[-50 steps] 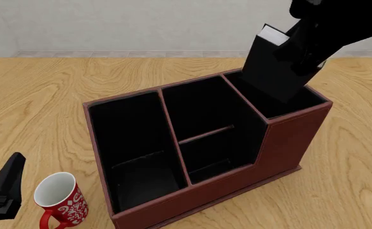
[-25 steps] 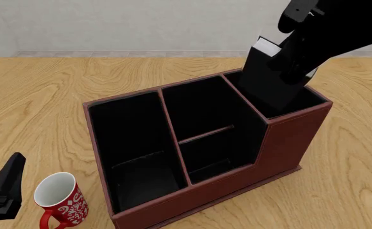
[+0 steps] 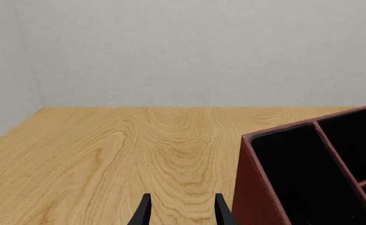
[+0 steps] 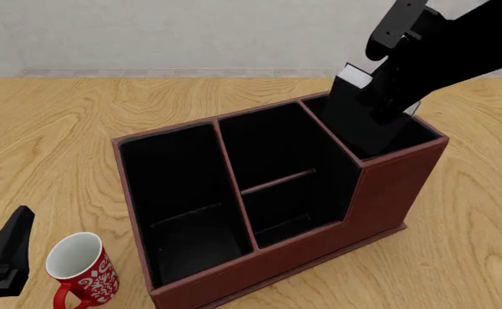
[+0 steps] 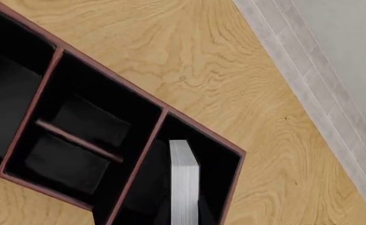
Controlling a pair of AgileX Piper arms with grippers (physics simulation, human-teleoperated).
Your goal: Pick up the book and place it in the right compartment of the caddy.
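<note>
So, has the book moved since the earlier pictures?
Yes. In the front view the book has sunk lower into the right compartment of the caddy, with less of it showing above the rim.

The black right arm reaches in from the upper right, angled steeply downward, its black right gripper [image 4: 380, 96] clamped on something dark (fingertips hidden). The black left gripper [image 3: 181, 211] rests low at the near left, fingers parted, holding nothing.

Both arms are plain matte black, the left hand [image 3: 181, 212] ending in two thin, tapered black fingers [image 3: 143, 213].
</note>
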